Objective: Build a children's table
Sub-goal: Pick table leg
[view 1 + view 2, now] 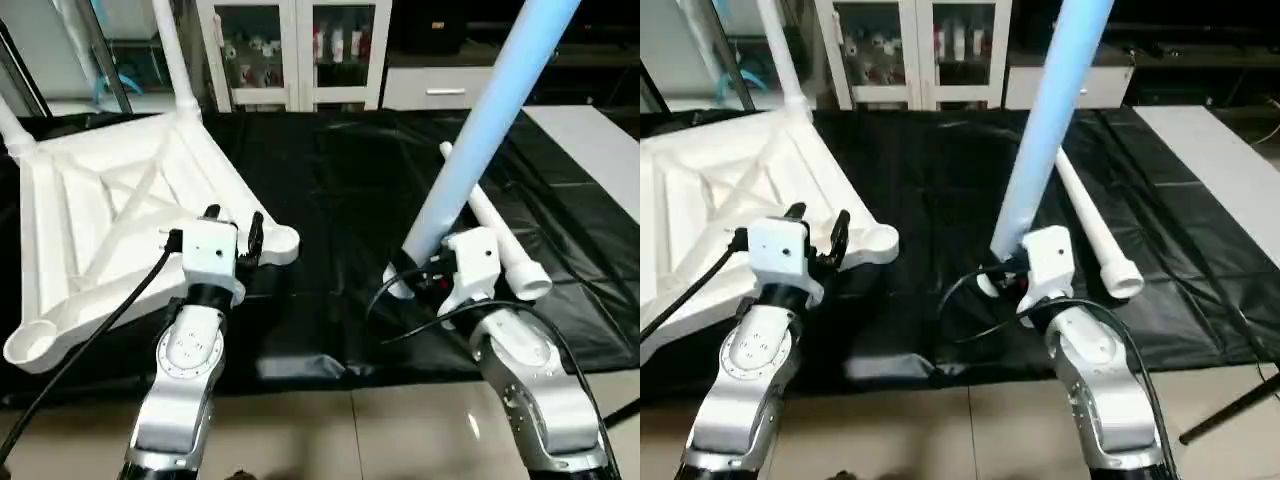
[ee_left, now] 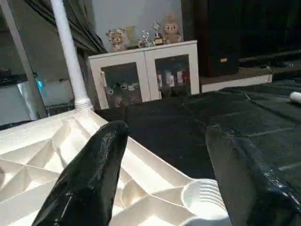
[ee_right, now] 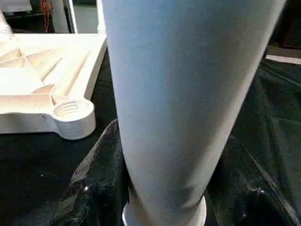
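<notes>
White cabinet (image 1: 297, 52) behind, black cloth (image 1: 330, 200) underneath

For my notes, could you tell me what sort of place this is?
Probably an indoor lab or demo room: a work table draped in black sheeting, a white glass-door cabinet topped with figurines, and a tiled floor.

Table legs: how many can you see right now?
4: two stand in the tabletop's far sockets, one held by the right gripper, one lying on the black cloth.
</notes>
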You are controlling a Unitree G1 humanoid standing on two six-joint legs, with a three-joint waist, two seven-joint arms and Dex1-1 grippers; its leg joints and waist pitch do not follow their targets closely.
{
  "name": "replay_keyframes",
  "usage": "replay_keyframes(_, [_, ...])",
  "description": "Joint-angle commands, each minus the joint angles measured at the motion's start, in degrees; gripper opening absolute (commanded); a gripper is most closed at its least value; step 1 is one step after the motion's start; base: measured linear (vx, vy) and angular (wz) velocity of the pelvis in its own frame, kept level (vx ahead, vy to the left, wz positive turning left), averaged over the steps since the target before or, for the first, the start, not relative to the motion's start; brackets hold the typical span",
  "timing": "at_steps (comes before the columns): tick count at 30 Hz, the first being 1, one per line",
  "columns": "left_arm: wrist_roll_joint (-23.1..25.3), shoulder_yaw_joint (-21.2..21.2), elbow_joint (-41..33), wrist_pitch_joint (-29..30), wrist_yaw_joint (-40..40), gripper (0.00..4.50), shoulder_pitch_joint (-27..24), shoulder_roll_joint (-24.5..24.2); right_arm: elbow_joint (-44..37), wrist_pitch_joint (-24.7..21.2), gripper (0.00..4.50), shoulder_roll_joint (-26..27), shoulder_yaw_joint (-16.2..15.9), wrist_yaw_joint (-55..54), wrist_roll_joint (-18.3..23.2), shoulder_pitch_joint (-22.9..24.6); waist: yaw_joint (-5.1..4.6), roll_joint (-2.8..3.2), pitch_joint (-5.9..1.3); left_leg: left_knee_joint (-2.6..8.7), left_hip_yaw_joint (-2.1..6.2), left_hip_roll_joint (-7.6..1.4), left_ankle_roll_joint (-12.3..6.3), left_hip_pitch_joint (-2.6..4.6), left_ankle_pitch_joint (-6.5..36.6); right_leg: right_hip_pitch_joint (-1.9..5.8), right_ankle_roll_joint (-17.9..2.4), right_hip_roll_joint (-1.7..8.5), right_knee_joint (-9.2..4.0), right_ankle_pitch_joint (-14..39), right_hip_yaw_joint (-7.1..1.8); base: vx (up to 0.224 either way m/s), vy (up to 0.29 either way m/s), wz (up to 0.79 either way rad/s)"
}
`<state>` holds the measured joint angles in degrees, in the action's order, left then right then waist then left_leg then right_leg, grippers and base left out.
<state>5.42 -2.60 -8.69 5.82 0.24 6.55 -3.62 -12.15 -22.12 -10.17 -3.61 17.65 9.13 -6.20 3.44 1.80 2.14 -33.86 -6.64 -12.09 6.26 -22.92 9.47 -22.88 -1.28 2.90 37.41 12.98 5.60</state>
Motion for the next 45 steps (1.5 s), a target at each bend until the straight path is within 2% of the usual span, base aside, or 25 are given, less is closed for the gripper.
replay_keyframes(1, [0.7,0.9,0.4,0.8,-0.3,3.04,0.5,-0.2,0.0,0.5,1.88,0.2,-0.3,-0.1,-0.3,-0.2,-0.03,0.06,-2.99,3.76,-0.36,-1.03,-0.89,0.58,13.5,2.78,-2.2,3.77,-6.75,13.6,-3.10,0.019,0.076,-0.05])
replay_keyframes(6, [0.1,-0.2,1.9,-0.6,-0.3,3.04,1.1,-0.4,0.6,1.4,1.88,-0.4,-1.0,-0.1,-0.9,0.1,-0.35,0.49,-3.43,4.01,-0.46,-1.23,-0.99,1.39,12.2,3.11,-7.1,3.75,-5.81,0.0,-3.47,0.030,0.086,-0.04])
replay_keyframes(9, [0.4,-0.8,2.3,-0.7,-0.5,3.04,1.3,-0.1,0.5,1.7,1.88,-0.7,-1.3,0.4,-1.3,-0.1,-0.20,0.07,-3.30,3.66,-1.71,-0.42,-5.13,0.72,11.6,3.76,-8.8,5.40,-6.53,1.8,-4.44,0.008,0.042,-0.03])
replay_keyframes(12, [0.1,-1.0,2.4,-1.0,-1.0,3.04,1.3,0.4,0.1,1.6,1.88,-0.7,-1.5,0.6,-1.4,-0.3,1.03,-0.97,-3.25,1.36,-2.42,0.07,-11.74,0.35,10.0,4.15,-8.6,9.54,-8.74,11.0,-6.82,-0.013,0.085,-0.05])
replay_keyframes(14, [0.1,-1.3,2.6,-1.2,-1.0,3.04,1.5,0.5,0.2,1.7,1.88,-0.8,-1.6,0.6,-1.6,-0.6,1.71,-0.91,-2.98,-0.32,-1.06,-0.75,-14.65,-0.40,8.1,4.46,-8.6,12.75,-10.09,18.0,-8.47,-0.011,0.113,0.01])
replay_keyframes(17, [0.9,-1.7,3.2,-1.7,-0.7,3.04,1.9,0.3,0.8,2.1,1.88,-1.1,-1.9,0.6,-1.8,-1.0,1.34,-0.57,-3.01,0.57,-1.43,-0.33,-17.47,0.12,8.0,3.50,-8.0,10.41,-9.47,19.1,-7.31,-0.011,0.136,0.02])
replay_keyframes(19, [1.9,-1.8,3.3,-1.3,0.1,3.04,2.2,0.0,1.2,2.3,1.88,-1.1,-1.7,0.6,-1.9,-1.5,-0.56,0.36,-3.37,3.22,-1.97,0.22,-21.84,3.26,5.7,1.14,-6.0,3.53,-6.19,11.0,-3.35,-0.016,0.187,0.05])
replay_keyframes(21, [1.9,-1.9,3.4,-1.8,-0.1,3.04,2.3,-0.1,1.4,2.3,1.88,-1.1,-1.6,0.6,-2.0,-1.6,-1.62,1.05,-2.91,5.23,-1.89,-0.61,-19.17,3.71,8.5,-0.26,-4.4,0.47,-2.94,6.7,-0.90,-0.043,0.240,0.11])
replay_keyframes(22, [2.4,-2.0,3.4,-1.9,0.3,3.04,2.3,-0.1,1.4,2.3,1.88,-1.1,-1.5,0.6,-2.0,-1.7,-1.76,1.08,-2.77,7.01,-0.98,-1.95,-6.66,2.45,18.2,0.96,-2.6,1.53,-2.42,2.3,-1.39,-0.041,0.169,0.11])
replay_keyframes(25, [2.6,-1.8,3.3,-1.6,0.7,3.04,2.3,0.2,1.4,2.4,1.88,-1.2,-1.5,0.5,-1.9,-1.7,-2.49,1.13,-2.79,8.90,1.78,-4.21,12.79,3.10,34.1,0.96,-0.2,1.79,-2.53,1.2,-2.25,-0.066,0.084,0.03])
replay_keyframes(27, [2.5,-1.8,3.4,-1.6,0.7,3.04,2.3,0.2,1.5,2.5,1.88,-1.2,-1.5,0.4,-1.9,-1.8,-2.93,1.58,-2.50,11.81,3.55,-7.69,11.81,2.62,41.5,1.31,1.6,1.36,-0.14,3.5,-1.47,-0.078,-0.035,0.04])
replay_keyframes(28, [2.7,-1.8,3.5,-1.7,0.7,3.04,2.4,0.1,1.8,2.8,1.88,-1.3,-1.4,0.4,-2.0,-1.8,-2.76,1.53,-2.52,12.76,4.15,-9.87,5.46,3.20,40.9,0.93,2.0,1.64,2.04,4.0,-1.34,-0.077,-0.077,0.05])
replay_keyframes(30, [2.9,-1.9,3.5,-1.5,0.9,3.04,2.3,0.0,2.0,3.0,1.88,-1.3,-1.4,0.4,-2.0,-1.8,-2.81,1.12,-2.77,12.27,4.23,-9.73,1.30,3.62,38.7,1.03,1.3,2.42,1.64,5.5,-2.16,-0.079,-0.161,0.01])
replay_keyframes(31, [2.6,-1.6,3.5,-1.7,1.3,3.04,2.3,0.3,2.0,2.9,1.88,-1.3,-1.2,0.3,-2.1,-1.8,-2.68,0.19,-3.05,11.53,3.89,-8.73,-2.70,3.68,35.5,1.66,0.7,3.04,0.78,6.6,-3.50,-0.084,-0.181,0.00])
replay_keyframes(32, [2.4,-1.2,3.4,-1.6,1.8,3.04,2.3,0.7,2.0,2.8,1.88,-1.2,-1.0,0.1,-2.0,-1.8,-2.69,-1.24,-3.21,9.01,1.86,-4.83,-6.10,2.75,32.4,2.87,-2.5,4.39,-2.57,7.9,-5.23,-0.098,-0.209,-0.07])
replay_keyframes(33, [2.8,-0.8,3.3,-0.9,2.6,3.04,2.5,1.0,2.0,2.6,1.88,-1.2,-0.5,-0.2,-2.0,-1.8,-2.48,-2.40,-2.77,3.44,-1.52,0.44,-6.67,1.12,28.0,2.50,-6.4,7.16,-8.36,14.1,-5.93,-0.084,-0.202,-0.10])
replay_keyframes(34, [3.0,-0.7,3.3,-0.8,2.7,3.04,2.6,0.9,2.0,2.6,1.88,-1.3,-0.3,-0.2,-2.0,-1.8,-0.38,-4.34,-2.46,-7.27,-2.65,4.59,-9.06,-0.05,9.5,2.15,-2.5,10.91,-12.00,34.4,-7.09,-0.084,-0.202,-0.10])
replay_keyframes(35, [3.0,-0.7,3.4,-0.6,2.3,3.04,2.6,0.8,2.1,2.5,1.88,-1.3,-0.1,-0.3,-1.9,-1.7,0.13,-3.95,-1.55,-7.12,-0.89,4.89,-8.86,-4.00,2.9,3.12,4.9,9.90,-10.42,39.3,-7.51,-0.066,-0.171,-0.24])
replay_keyframes(36, [2.9,-0.7,3.4,-0.6,2.3,3.04,2.6,0.7,2.1,2.5,1.88,-1.3,0.0,-0.3,-1.9,-1.7,0.41,-3.61,-2.23,-6.03,-0.64,4.48,-7.01,-4.07,2.3,3.70,7.2,9.17,-9.51,39.5,-6.40,-0.066,-0.114,-0.29])
replay_keyframes(38, [1.4,-0.7,3.4,-0.7,0.3,3.04,2.3,0.4,2.0,2.1,1.88,-1.3,0.9,-0.7,-1.4,-1.6,0.59,-1.49,-3.27,0.23,0.30,1.59,-7.39,-1.14,6.5,4.37,4.9,6.91,-8.39,23.0,-4.40,-0.066,-0.091,-0.18])
replay_keyframes(39, [1.2,-0.7,3.4,-1.1,0.1,3.04,2.2,0.3,2.0,2.1,1.88,-1.3,1.0,-0.7,-1.4,-1.6,0.08,-2.21,-2.68,0.64,0.47,1.47,-9.04,-1.32,8.8,3.31,6.1,5.53,-8.25,21.2,-3.97,-0.062,-0.052,0.00])
replay_keyframes(40, [0.8,-0.7,3.2,-1.4,-0.3,3.04,2.1,0.2,1.9,2.1,1.88,-1.4,1.2,-0.7,-1.3,-1.7,-0.47,-0.70,-3.01,1.80,1.08,-0.42,-7.79,-0.12,12.7,3.29,3.1,5.23,-7.75,19.7,-3.23,-0.062,-0.052,0.00])
replay_keyframes(41, [0.8,-0.7,3.2,-1.5,-0.4,3.04,2.0,0.1,1.8,2.0,1.88,-1.5,1.2,-0.6,-1.2,-1.7,-0.47,-0.70,-3.01,1.80,1.08,-0.42,-7.79,-0.12,12.7,3.29,3.1,5.23,-7.75,19.7,-3.23,0.000,0.000,0.00])
replay_keyframes(43, [0.7,-0.7,3.0,-1.5,-0.4,3.04,2.0,0.2,1.8,2.0,1.88,-1.7,1.3,-0.5,-1.1,-1.8,-1.43,0.08,-1.75,3.59,1.84,-2.22,-5.00,3.28,30.8,2.80,-0.8,5.10,-8.74,28.9,-2.52,0.000,0.000,0.00])
replay_keyframes(45, [0.9,-0.6,3.0,-1.6,0.0,3.04,2.1,0.4,1.9,1.9,1.88,-2.0,1.3,-0.1,-0.9,-1.9,-2.46,0.20,-0.31,3.34,1.82,-1.76,-3.08,6.45,43.1,1.84,-0.7,4.49,-10.48,36.7,-0.77,0.005,0.025,-0.02])
